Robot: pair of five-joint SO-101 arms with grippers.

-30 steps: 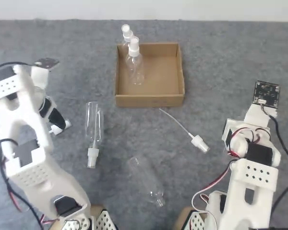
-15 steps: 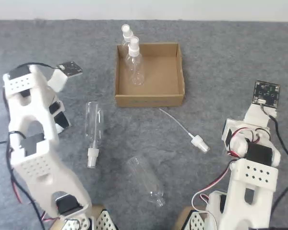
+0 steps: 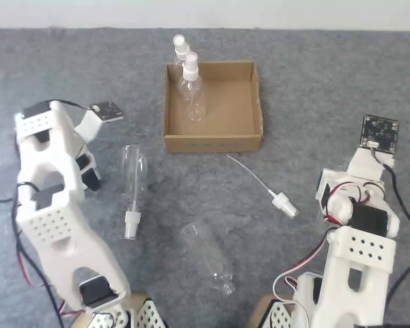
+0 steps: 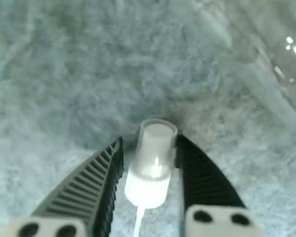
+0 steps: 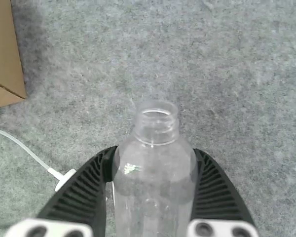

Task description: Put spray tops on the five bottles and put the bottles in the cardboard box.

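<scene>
Here, at the far left of the gray felt table (image 3: 314,82), your left gripper (image 4: 145,143) is closing on a white spray top (image 4: 153,158), its fingers on both sides just above the felt. Just right of that arm, a capped bottle (image 3: 133,178) lies on its side, sprayer toward you. Farther back, near the middle, sits the cardboard box (image 3: 214,144). One sprayer-topped bottle (image 3: 193,96) stands upright inside it near the left wall. A second topped bottle (image 3: 180,46) stands right behind the first at the far-left corner; you cannot tell whether it is inside the wall. Nearer you, an uncapped bottle (image 3: 206,256) lies on the felt. Right of it lies a loose spray top (image 3: 283,203), its thin tube pointing toward the box. At the far right, your right gripper (image 5: 154,154) is clamped around an open-necked bottle (image 5: 155,123), neck pointing away from the wrist.
</scene>
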